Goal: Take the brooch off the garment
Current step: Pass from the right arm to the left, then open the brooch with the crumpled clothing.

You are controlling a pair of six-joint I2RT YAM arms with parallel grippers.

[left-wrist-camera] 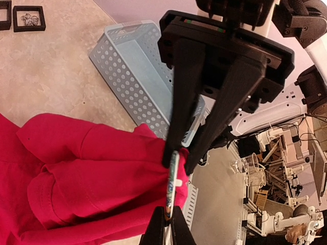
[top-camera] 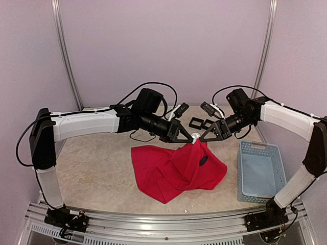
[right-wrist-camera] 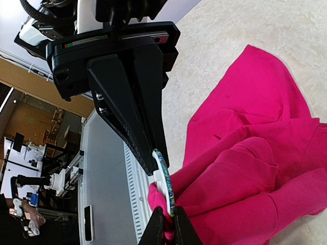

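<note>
The bright red garment (top-camera: 168, 171) lies crumpled mid-table, and one peak of it is pulled up to where both grippers meet. There the brooch (top-camera: 195, 136) shows edge-on as a thin round disc, white behind with a blue-green face. In its own wrist view my left gripper (left-wrist-camera: 167, 220) is shut on the near rim of the brooch (left-wrist-camera: 173, 178). My right gripper (right-wrist-camera: 168, 222) is opening at the opposite rim of the brooch (right-wrist-camera: 166, 184), with red cloth (right-wrist-camera: 255, 153) there too. A small dark oval (top-camera: 204, 160) sits on the garment lower down.
A pale blue perforated basket (top-camera: 258, 146) stands to the right of the garment, also seen as the basket (left-wrist-camera: 122, 87) in the left wrist view. Small black square frames (top-camera: 196, 122) lie behind the grippers; one frame (left-wrist-camera: 29, 18) holds something sparkly. The rail runs along the near edge.
</note>
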